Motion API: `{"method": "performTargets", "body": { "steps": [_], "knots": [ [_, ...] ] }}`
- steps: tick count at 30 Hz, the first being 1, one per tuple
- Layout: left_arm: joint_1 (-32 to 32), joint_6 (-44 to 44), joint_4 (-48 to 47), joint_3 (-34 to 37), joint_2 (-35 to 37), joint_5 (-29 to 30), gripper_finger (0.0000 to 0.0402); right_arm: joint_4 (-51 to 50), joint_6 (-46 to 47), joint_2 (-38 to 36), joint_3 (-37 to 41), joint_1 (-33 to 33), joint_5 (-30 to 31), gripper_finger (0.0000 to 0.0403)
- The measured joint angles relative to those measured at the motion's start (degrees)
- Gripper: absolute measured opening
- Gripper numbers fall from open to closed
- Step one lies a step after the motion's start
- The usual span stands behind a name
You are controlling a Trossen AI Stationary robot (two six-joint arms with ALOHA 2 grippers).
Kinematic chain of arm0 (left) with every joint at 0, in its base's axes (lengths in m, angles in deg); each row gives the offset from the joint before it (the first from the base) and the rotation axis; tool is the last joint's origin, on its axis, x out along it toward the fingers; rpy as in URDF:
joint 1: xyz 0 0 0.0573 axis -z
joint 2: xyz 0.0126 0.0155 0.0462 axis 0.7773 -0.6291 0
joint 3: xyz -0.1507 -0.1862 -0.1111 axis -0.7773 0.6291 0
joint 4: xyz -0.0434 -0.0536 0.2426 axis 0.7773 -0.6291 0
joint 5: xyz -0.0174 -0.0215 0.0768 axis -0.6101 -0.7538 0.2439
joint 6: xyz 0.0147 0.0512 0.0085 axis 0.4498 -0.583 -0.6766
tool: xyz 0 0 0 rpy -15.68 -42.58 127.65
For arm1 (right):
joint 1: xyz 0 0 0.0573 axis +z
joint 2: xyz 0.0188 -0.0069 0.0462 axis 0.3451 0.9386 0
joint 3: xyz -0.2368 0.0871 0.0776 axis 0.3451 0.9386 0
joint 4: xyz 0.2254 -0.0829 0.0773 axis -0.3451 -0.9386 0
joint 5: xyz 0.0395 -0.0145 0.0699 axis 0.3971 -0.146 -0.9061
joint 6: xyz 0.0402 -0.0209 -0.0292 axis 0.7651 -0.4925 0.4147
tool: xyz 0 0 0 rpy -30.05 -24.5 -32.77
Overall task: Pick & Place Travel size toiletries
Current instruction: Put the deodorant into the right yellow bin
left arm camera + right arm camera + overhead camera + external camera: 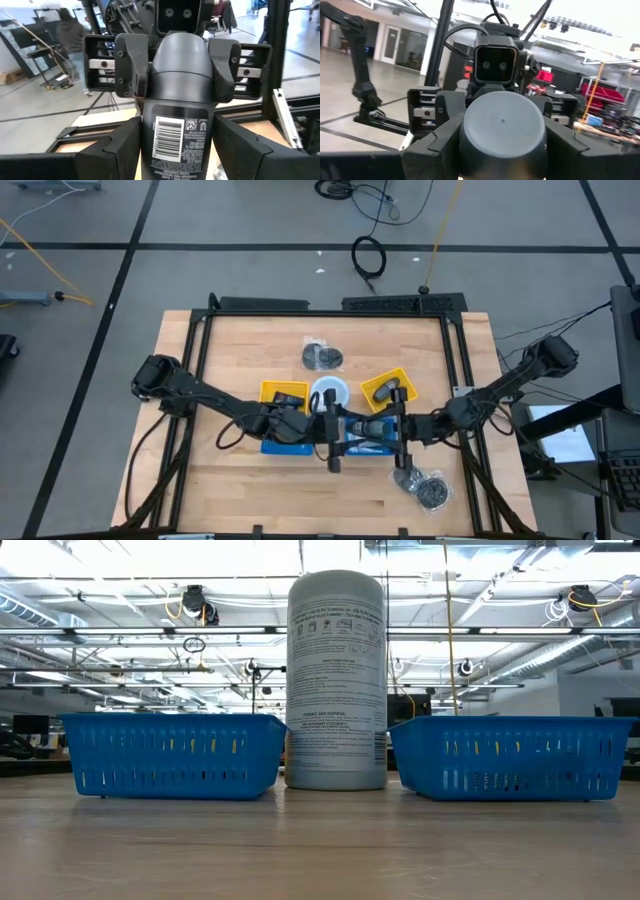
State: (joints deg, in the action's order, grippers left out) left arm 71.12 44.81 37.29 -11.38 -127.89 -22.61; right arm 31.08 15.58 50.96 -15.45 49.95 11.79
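Toiletry bottle (pixel 176 95) clamped between left gripper (pixel 176 150) and right gripper (pixel 502 145) above wooden table (pixel 230 490).

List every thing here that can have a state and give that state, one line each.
Dark grey bottle: lifted off the table, held at both ends, cap on.
Left gripper: shut on the bottle's labelled end.
Right gripper: shut on the bottle's cap end.
White canister: upright between the baskets.
Blue baskets: upright on the table, white items visible in the right one.
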Motion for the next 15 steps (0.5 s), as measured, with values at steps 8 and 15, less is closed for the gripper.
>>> {"method": "performTargets", "body": {
  "steps": [8,15],
  "knots": [
    [1.37,-0.65,0.09,-0.04,0.10,5.11,0.0236,-6.27,-0.43,-4.43,0.07,0.02,2.98,0.0192],
    [4.02,-3.02,-0.26,-0.04,0.11,9.83,0.0228,-16.25,1.05,-9.21,0.07,-0.04,14.53,0.0192]
  ]
}}
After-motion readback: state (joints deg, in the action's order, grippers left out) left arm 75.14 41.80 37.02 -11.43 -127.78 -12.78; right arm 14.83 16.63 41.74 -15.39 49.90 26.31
